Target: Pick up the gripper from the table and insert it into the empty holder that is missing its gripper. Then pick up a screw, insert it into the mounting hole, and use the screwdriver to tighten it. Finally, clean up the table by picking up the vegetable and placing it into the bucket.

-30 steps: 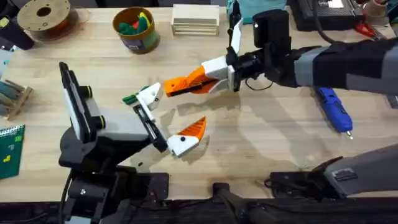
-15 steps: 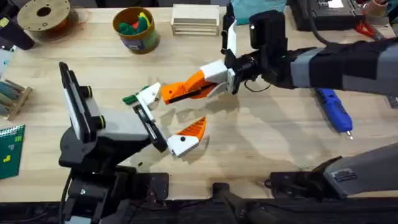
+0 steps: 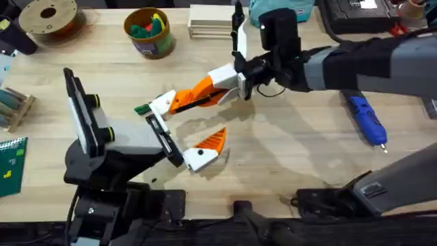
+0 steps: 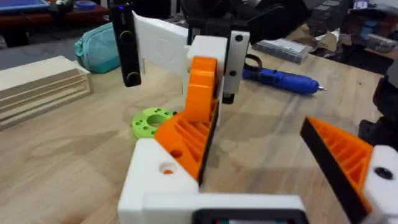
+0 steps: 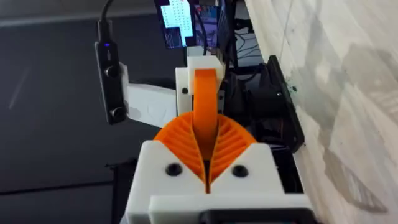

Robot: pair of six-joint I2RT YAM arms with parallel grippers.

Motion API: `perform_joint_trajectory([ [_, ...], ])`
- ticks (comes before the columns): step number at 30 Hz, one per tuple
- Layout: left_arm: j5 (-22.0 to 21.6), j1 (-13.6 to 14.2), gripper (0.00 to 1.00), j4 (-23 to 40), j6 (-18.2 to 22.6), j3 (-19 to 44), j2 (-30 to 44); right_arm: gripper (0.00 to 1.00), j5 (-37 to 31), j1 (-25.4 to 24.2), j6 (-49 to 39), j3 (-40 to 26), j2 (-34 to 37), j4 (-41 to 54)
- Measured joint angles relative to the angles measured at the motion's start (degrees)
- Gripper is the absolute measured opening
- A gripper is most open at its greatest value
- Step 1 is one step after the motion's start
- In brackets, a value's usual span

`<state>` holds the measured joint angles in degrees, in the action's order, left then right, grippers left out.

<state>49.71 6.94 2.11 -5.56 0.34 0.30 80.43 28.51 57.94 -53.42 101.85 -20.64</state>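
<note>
Gripping the gripper (image 3: 179, 101): right hand (image 3: 194, 96), closed.

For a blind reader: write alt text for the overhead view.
The right gripper, shut on an orange gripper, presses it against the upper holder of the open left gripper. A blue screwdriver lies on the table.

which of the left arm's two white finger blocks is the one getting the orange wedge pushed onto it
The far holder, beside the green vegetable: the right gripper presses the gripper against it. The near block already carries its own wedge.
</note>
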Motion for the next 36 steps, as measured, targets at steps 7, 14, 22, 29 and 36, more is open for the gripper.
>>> perform_joint_trajectory([
  [7, -0.8, 0.0, 0.985, 0.3, -0.1, 0.0, 0.0, 0.022, 1.9, 1.2, -0.8, -3.3, 4.0, 0.0],
  [14, -2.7, -0.2, 0.986, 0.2, -0.1, 0.0, 0.0, 0.022, 4.4, 3.1, -1.0, -9.3, 9.3, 0.0],
  [22, -3.7, -0.5, 0.986, 0.3, -0.1, 0.0, 0.0, 0.022, 4.5, 3.5, -0.9, -10.6, 10.4, 0.0],
  [29, -3.9, -0.5, 0.985, 1.0, -0.3, 0.0, 0.0, 0.022, 4.9, 3.5, -0.7, -11.0, 11.6, 0.0],
  [36, -3.0, -0.5, 0.986, 0.9, -0.6, 0.0, 0.0, 0.022, 4.9, 3.4, -0.1, -11.1, 11.9, 0.0],
])
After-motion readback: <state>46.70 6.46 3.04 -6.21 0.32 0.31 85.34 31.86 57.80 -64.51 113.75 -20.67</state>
